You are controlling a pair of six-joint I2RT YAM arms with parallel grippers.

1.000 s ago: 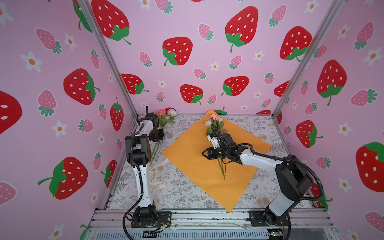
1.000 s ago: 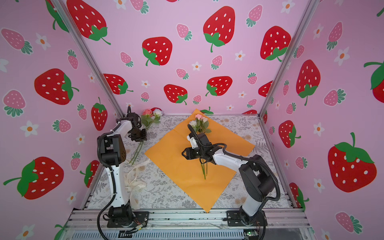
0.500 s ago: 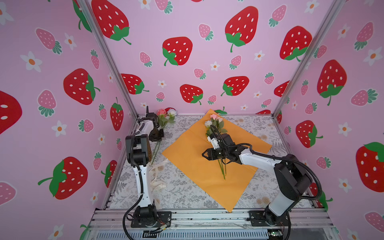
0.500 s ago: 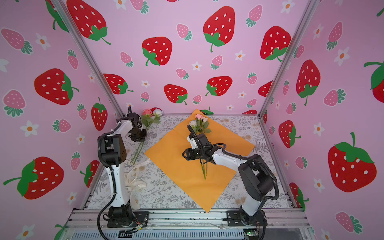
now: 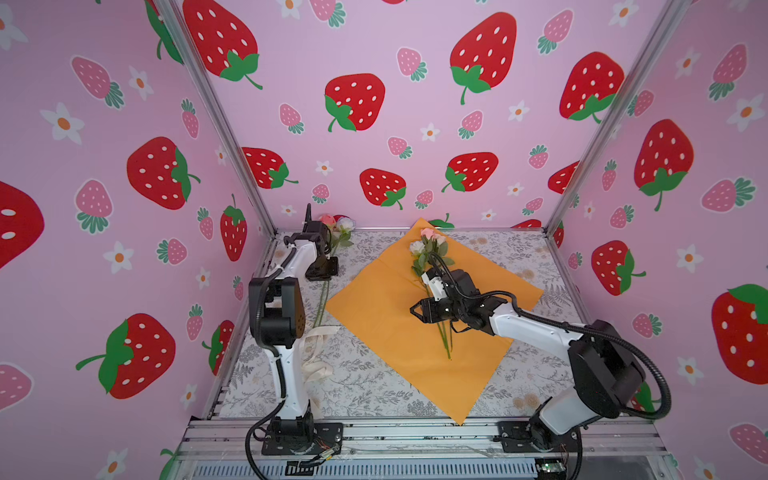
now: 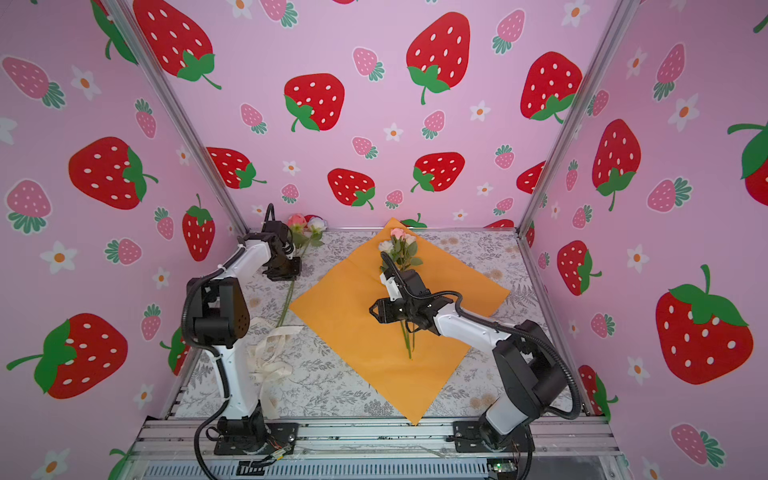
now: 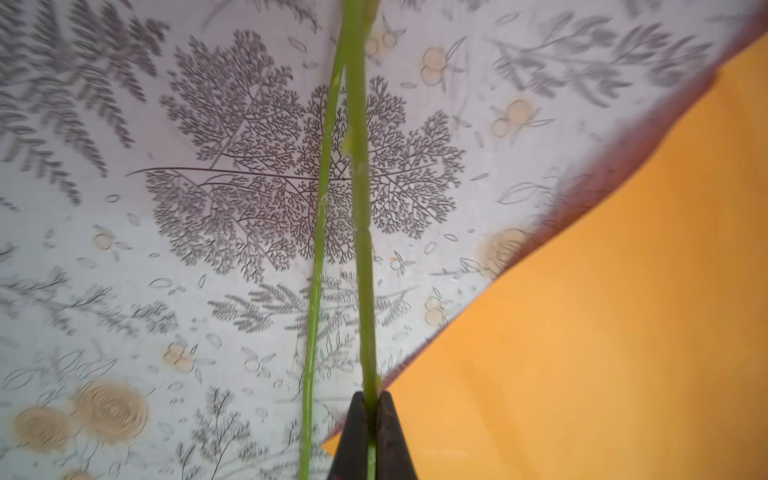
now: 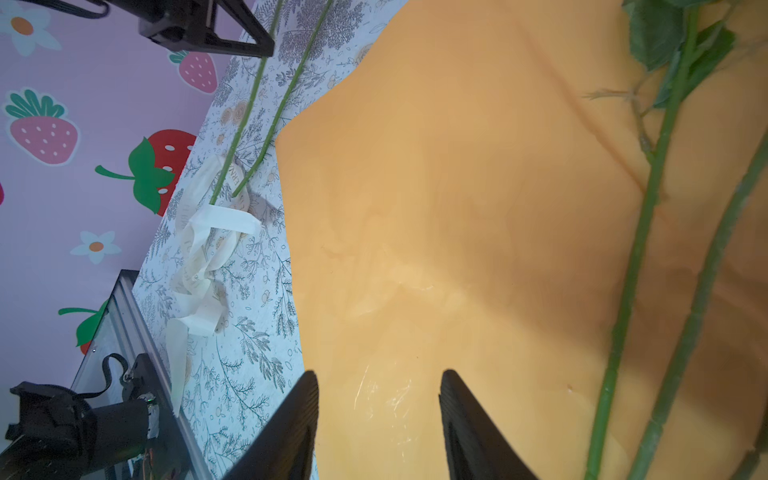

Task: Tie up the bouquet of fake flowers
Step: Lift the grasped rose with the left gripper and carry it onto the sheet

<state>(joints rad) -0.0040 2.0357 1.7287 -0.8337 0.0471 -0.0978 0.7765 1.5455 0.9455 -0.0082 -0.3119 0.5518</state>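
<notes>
Bouquet [image 5: 429,249] lengthwise front-to-back, heads toward back wall [image 5: 395,124] (left claw [image 7: 371,399] tight on a stem [image 7: 361,208], right claw [image 8: 379,374] agape)

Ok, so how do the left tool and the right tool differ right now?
The left tool is shut on a green stem; the right tool is open with nothing between its jaws. The left tool is over the patterned table, the right tool over the orange paper. Both are black, with pointed tips.
</notes>
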